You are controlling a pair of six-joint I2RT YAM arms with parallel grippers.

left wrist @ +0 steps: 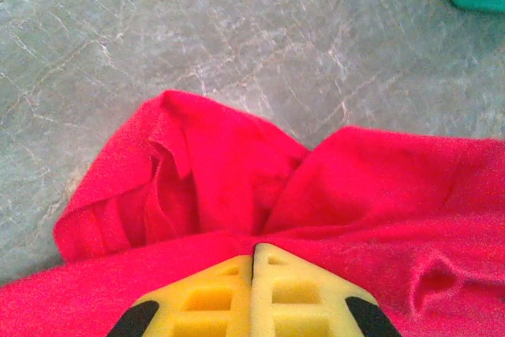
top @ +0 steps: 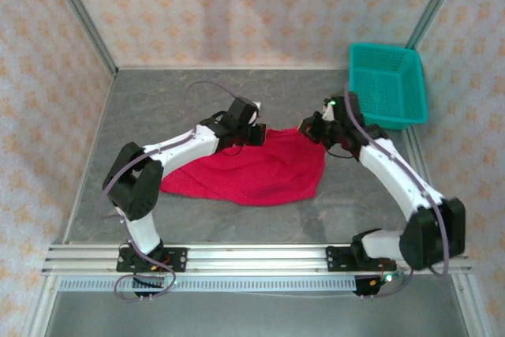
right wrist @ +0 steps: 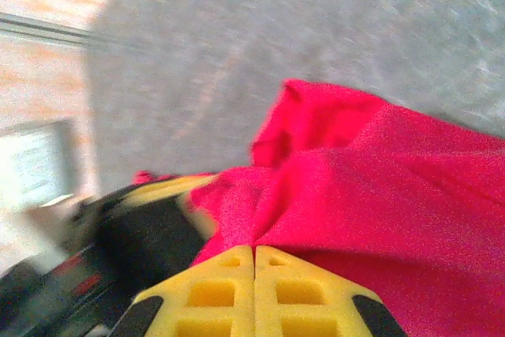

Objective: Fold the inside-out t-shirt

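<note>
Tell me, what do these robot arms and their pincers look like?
The left arm and right arm are white tubes with chunky black joints, bolted to a silver rail. Thin pale cables loop along them; a small green light glows near the right wrist. The left pincer and right pincer have yellow fingers with square hollows and black patches.

left arm [top: 180, 148]: white links, black joints | right arm [top: 392, 170]: same, green light [top: 333, 102] at wrist | cables [top: 203, 84]: light purple, looping along links | bases [top: 150, 259]: black | left gripper [left wrist: 253, 252], right gripper [right wrist: 253, 252]: yellow fingers, square recesses, black corners
</note>
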